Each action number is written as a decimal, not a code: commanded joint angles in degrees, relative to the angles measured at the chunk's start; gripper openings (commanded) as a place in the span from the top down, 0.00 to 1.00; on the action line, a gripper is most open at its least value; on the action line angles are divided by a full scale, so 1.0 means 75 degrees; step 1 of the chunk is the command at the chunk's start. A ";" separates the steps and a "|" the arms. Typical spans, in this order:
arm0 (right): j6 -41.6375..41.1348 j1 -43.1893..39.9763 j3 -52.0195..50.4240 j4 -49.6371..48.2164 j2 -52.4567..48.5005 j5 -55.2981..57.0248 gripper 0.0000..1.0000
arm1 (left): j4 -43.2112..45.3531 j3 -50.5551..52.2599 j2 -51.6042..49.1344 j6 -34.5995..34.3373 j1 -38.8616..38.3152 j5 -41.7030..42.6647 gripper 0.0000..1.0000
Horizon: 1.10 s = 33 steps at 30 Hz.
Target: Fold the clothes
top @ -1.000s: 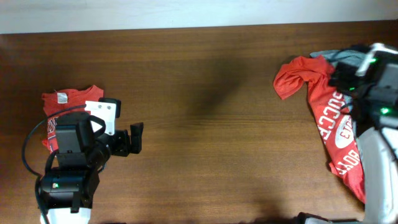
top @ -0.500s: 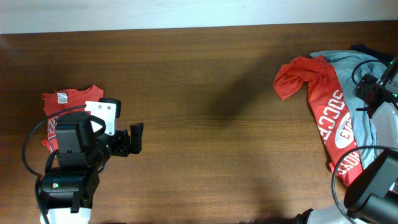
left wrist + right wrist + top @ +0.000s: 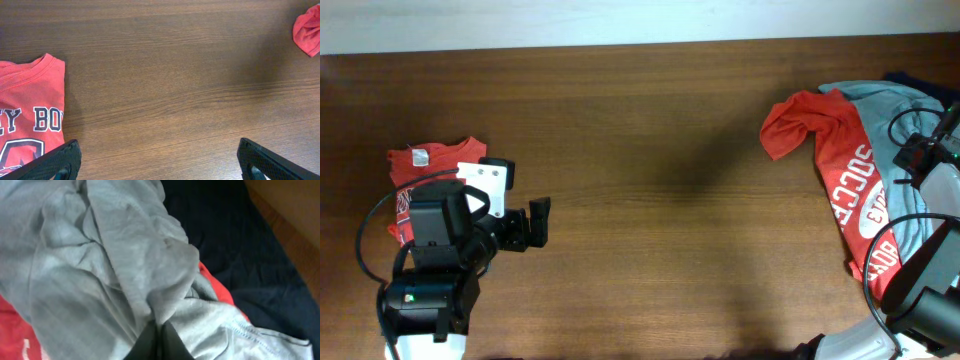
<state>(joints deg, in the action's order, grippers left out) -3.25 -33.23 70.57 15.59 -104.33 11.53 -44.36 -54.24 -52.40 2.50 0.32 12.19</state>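
Folded shirt (image 3: 428,160) left — shirt heap (image 3: 845,165) right

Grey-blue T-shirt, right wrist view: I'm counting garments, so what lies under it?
A red T-shirt peeks out beneath the grey-blue T-shirt, and a dark navy garment lies under its far edge. How far either runs, or whether more lies below, is covered.

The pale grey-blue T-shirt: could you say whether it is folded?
Not folded: the pale grey-blue cotton T-shirt lies bunched in loose creases, pinched by the shut right gripper.
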 commanded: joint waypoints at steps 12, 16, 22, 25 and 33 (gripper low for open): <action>0.0437 0.2075 0.0778 0.1469 0.3246 -0.2515 0.96 | 0.0020 -0.0172 0.0003 -0.0047 -0.0035 0.0061 0.00; 0.0428 0.4275 0.0778 0.2264 0.3975 -0.2512 0.96 | 0.0017 -0.0172 0.0000 -0.0047 -0.0035 0.0061 0.00; 0.0431 0.7452 0.0778 0.2515 0.3319 -0.2451 0.96 | 0.0017 -0.0172 0.0003 -0.0050 -0.0035 0.0064 0.00; 0.0428 0.8346 0.0778 0.2238 0.2597 -0.2454 0.96 | 0.0015 -0.0169 0.0003 -0.0050 -0.0035 0.0067 0.00; -0.0452 0.9448 0.0781 -0.1437 0.0621 -0.2454 0.96 | 0.0006 -0.0169 0.0003 -0.0050 -0.0038 0.0067 0.00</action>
<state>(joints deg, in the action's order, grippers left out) -1.13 35.51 76.03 13.21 -97.73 -6.35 -44.40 -54.26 -52.40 2.50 0.32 12.19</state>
